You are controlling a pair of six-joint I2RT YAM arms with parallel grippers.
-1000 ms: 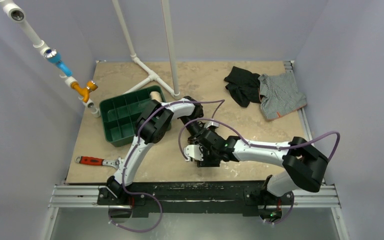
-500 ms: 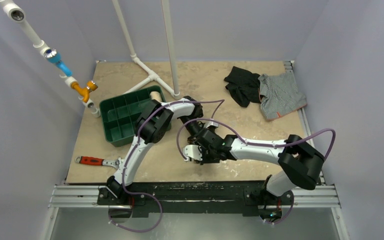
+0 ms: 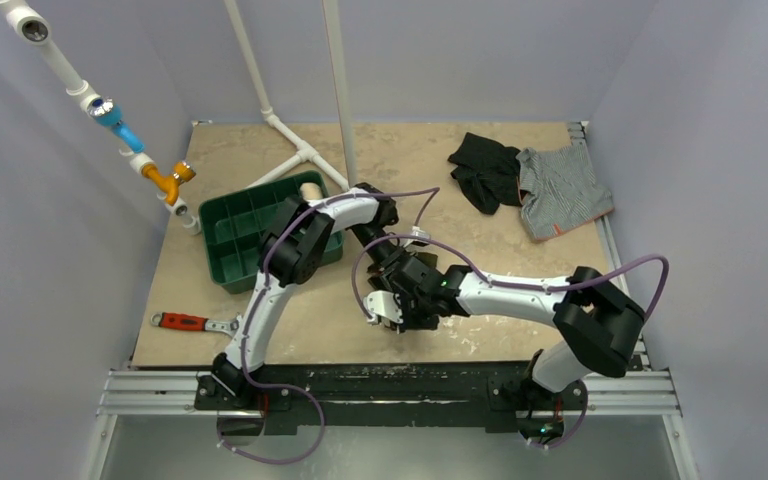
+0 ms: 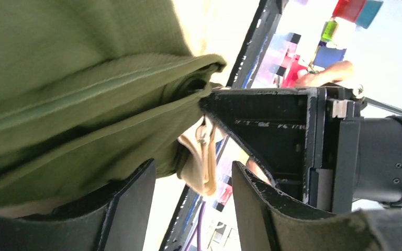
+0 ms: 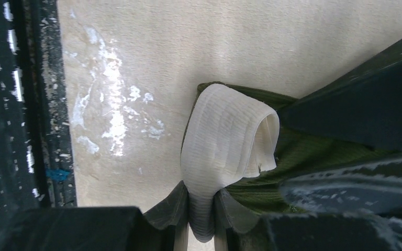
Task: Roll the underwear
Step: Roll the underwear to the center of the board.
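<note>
The underwear [image 4: 68,99], olive-green cloth bunched in folds, fills the upper left of the left wrist view, with its cream waistband [image 4: 201,159] hanging at its edge. My left gripper [image 4: 192,172] stands open, its fingers on either side of that waistband end without pinching it. In the right wrist view my right gripper [image 5: 201,203] is shut on the waistband [image 5: 225,136], with the olive underwear [image 5: 314,157] bunched to the right. From above, the left gripper [image 3: 385,250] and right gripper [image 3: 397,308] meet near the table's front middle and hide the underwear.
A green compartment bin [image 3: 245,235] sits left of the arms, and a red-handled wrench [image 3: 185,321] lies near the front left. A black garment [image 3: 485,170] and a grey striped garment [image 3: 560,190] lie at the back right. A white pipe frame [image 3: 305,155] stands at the back.
My left gripper has opened and let go of the cloth. My right gripper has closed on the waistband and shifted slightly left.
</note>
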